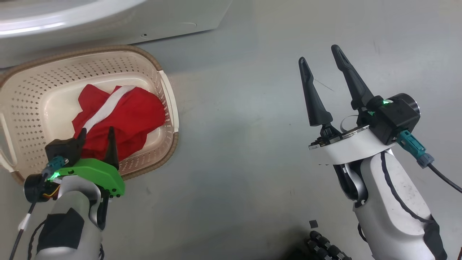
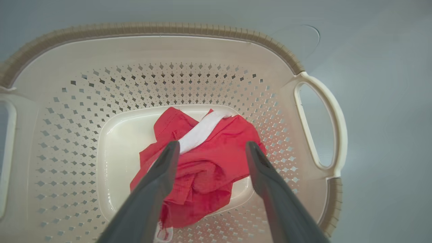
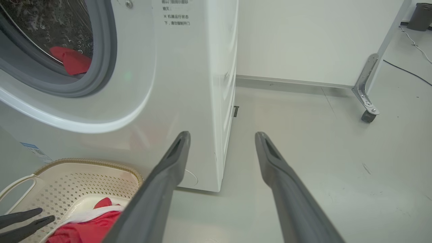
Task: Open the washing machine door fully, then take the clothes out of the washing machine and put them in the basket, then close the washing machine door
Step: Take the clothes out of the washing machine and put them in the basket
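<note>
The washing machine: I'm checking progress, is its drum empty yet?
Not empty. In the right wrist view a red garment lies inside the washing machine, behind the grey seal.

Grey floor (image 1: 252, 144), smooth, lightly scuffed. On the left sits the basket (image 1: 148, 56), and just beyond it, far left, the washing machine (image 1: 108, 25) stands on the floor, the two close together. Far off to the right, a metal leg on a caster wheel (image 3: 368, 116), with a thin black cable (image 3: 405, 69) trailing behind it.
</note>
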Motion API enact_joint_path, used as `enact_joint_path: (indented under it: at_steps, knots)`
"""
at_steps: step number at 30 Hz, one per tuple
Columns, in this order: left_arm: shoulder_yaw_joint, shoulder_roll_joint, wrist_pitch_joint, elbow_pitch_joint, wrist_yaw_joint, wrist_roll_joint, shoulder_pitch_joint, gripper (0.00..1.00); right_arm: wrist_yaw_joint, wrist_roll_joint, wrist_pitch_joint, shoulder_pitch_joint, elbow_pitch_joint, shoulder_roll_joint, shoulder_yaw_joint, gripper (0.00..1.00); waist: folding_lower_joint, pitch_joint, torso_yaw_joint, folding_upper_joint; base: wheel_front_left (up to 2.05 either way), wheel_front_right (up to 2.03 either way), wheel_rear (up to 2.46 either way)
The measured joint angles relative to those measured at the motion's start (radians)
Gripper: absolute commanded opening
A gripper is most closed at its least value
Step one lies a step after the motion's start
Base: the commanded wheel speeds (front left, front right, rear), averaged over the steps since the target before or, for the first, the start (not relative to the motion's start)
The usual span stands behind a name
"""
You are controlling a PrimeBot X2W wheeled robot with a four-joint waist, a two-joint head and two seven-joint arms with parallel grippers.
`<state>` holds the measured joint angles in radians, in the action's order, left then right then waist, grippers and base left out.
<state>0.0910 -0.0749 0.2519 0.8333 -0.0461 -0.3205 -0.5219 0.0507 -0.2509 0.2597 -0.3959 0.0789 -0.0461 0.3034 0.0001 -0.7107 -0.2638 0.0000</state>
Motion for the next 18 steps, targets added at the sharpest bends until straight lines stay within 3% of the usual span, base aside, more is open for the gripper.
enact_joint_path:
  at_steps: [7, 18]
  knots:
    - [0.01, 0.007, 0.0, -0.038, -0.005, 0.028, -0.012, 1.0, 0.001, 0.014, 0.0, 0.001, 0.032, 0.0, -0.019, 1.0, 0.0, 0.058, 0.023, 0.0, 0.0, 0.0, 0.0]
    - [-0.012, 0.025, 0.0, -0.221, -0.005, 0.05, 0.008, 1.0, 0.009, 0.053, 0.0, 0.069, 0.089, -0.001, -0.091, 1.0, 0.0, 0.188, 0.079, 0.0, 0.0, 0.0, 0.0]
